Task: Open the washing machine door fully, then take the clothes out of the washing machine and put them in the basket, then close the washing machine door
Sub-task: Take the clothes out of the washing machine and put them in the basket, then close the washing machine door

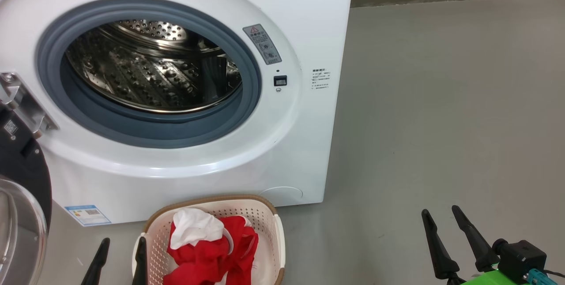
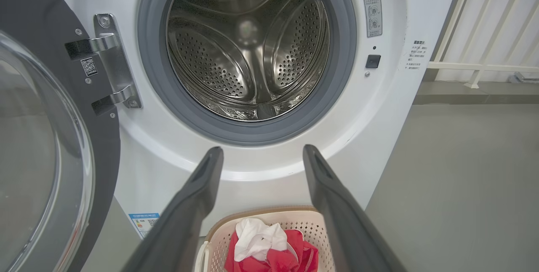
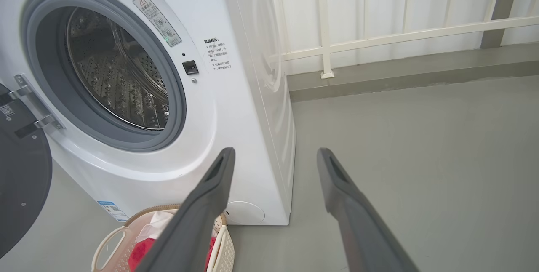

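Washing machine [image 1: 304, 20] fills the left of the head view, its door [image 1: 26, 174] swung wide open to the left on a metal hinge [image 1: 22, 99], black rim and glass bowl cut off by the frame edge. Grey gasket [image 1: 251, 73] rings the mouth, and the drum [image 1: 154, 69] shows bare perforated steel. Basket [image 1: 265, 214] sits on the grey floor [image 1: 441, 121] just in front of the machine, below the opening. Clothes [image 1: 207, 249] are bunched inside it, red with a white part on top. Blue sticker [image 1: 87, 214] is low on the machine front, left of the basket. Left gripper [image 1: 124, 239] is at the lower left, fingers spread apart, nothing between them, the inner finger overlapping the basket's left edge in the head view. Right gripper [image 1: 439, 209] is at the lower right over bare floor, well apart from the basket, fingers spread, holding nothing. A white railing [image 3: 400, 32] stands behind the machine.
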Robot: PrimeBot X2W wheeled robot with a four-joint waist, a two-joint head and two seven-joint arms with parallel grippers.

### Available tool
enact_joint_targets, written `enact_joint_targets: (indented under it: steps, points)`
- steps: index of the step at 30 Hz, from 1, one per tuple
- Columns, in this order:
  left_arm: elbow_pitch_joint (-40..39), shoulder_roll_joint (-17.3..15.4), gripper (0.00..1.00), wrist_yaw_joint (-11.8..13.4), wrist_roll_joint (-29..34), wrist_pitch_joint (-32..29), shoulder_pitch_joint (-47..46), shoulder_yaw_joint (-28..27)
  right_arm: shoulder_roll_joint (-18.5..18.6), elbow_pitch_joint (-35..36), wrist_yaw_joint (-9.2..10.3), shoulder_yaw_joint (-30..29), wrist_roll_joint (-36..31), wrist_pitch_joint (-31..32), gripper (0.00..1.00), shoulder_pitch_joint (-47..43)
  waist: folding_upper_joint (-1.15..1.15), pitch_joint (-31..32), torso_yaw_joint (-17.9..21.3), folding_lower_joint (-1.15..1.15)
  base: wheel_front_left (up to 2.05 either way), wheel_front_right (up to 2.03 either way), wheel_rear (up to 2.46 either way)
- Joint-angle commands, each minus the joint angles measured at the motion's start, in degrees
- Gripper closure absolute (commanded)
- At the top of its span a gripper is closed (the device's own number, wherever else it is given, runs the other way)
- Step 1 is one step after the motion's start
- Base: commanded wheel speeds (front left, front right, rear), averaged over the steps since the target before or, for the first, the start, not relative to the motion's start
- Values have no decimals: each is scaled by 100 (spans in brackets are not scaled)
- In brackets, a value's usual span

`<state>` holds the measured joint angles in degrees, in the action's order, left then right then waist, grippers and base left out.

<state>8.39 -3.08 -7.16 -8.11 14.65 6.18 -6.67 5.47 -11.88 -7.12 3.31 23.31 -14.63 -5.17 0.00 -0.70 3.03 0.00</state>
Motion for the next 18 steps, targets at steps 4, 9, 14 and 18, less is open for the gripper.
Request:
enact_joint_targets:
  steps: [4, 9, 14, 18]
  points:
    - [-184, -29, 0, -32, -8, 35, -107, -206, 79, 162, -36, 124, 26, -37, 0, 82, 0, -6, 26, 0, 0, 0, 0]
    - [-175, -19, 0, -32, -75, 35, -116, -160, 87, 173, -36, 115, 23, -37, 0, 79, 0, 7, 26, 0, 0, 0, 0]
    - [-136, -14, 0, -33, -6, 35, -147, -141, 73, 171, -36, 110, 16, -37, 0, 76, 0, 12, -5, 0, -17, 17, 0]
    - [-119, -9, 0, -33, 29, 35, -168, -149, 59, 157, -36, 118, 18, -37, 0, 78, 0, 13, -27, 0, -76, 76, 0]
